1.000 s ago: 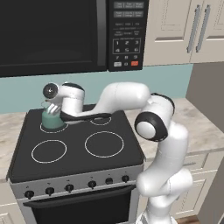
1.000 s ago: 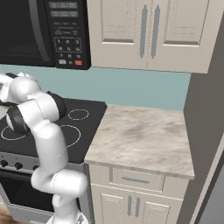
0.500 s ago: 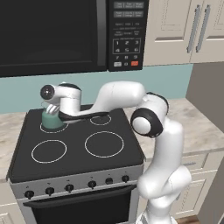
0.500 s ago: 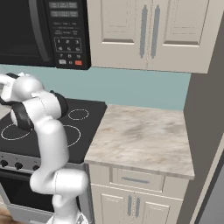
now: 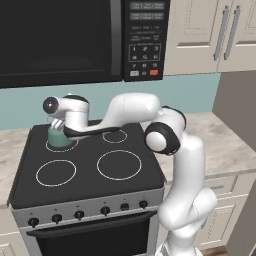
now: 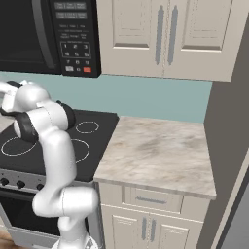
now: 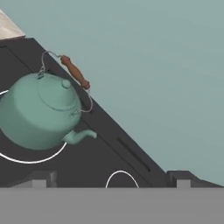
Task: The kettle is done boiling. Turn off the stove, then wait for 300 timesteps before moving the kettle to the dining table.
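The teal-green kettle (image 5: 61,138) stands upright on the rear left burner of the black stove (image 5: 85,167). In the hand view the kettle (image 7: 39,111) lies to the left, its brown-gripped wire handle (image 7: 75,72) tilted back and its spout pointing toward the middle. My gripper (image 5: 56,125) hovers a little to the side of the kettle, and my gripper (image 7: 111,179) is open wide with nothing between its fingers. The kettle sits off to one side of the open jaws. A row of black knobs (image 5: 80,215) lines the stove's grey front panel. The dining table is out of view.
A black microwave (image 5: 75,40) hangs close above the stove. The teal wall (image 7: 166,65) rises right behind the kettle. A marbled counter (image 6: 155,151) runs to the right of the stove under cream cabinets (image 6: 165,34).
The hand has shifted slightly left and the elbow has swung left with it. The gripper stayed open; the kettle has not moved.
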Controlling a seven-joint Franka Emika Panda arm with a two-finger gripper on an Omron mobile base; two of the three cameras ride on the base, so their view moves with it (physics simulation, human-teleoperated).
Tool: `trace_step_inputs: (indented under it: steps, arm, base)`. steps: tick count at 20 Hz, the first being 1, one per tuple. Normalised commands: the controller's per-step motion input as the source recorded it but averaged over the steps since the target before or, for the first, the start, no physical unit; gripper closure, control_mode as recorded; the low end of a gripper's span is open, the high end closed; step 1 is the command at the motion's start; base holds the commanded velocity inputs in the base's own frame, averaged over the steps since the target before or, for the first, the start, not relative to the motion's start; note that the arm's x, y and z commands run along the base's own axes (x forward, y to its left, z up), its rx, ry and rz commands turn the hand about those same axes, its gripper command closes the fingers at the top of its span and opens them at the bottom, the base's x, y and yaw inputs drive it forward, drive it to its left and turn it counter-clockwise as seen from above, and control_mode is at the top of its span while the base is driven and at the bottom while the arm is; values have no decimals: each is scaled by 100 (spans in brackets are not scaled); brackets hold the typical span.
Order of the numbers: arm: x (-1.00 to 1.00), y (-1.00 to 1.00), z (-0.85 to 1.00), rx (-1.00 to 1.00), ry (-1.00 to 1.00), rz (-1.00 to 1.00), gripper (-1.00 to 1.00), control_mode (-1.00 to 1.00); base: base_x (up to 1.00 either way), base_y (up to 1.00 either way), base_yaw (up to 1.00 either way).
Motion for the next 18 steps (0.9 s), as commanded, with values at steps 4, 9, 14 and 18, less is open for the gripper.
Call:
trace_step_inputs:
  steps: [4,9,14,18]
  arm:
    - [25,0,0,0,0,0,-100,-100]
    - [25,1,-9,0,0,0,-100,-100]
    - [17,8,-17,0,0,2,-100,-100]
    - [17,6,-12,0,0,2,-100,-100]
  base:
    - [0,0,0]
    - [0,0,0]
    - [0,0,0]
    - [0,0,0]
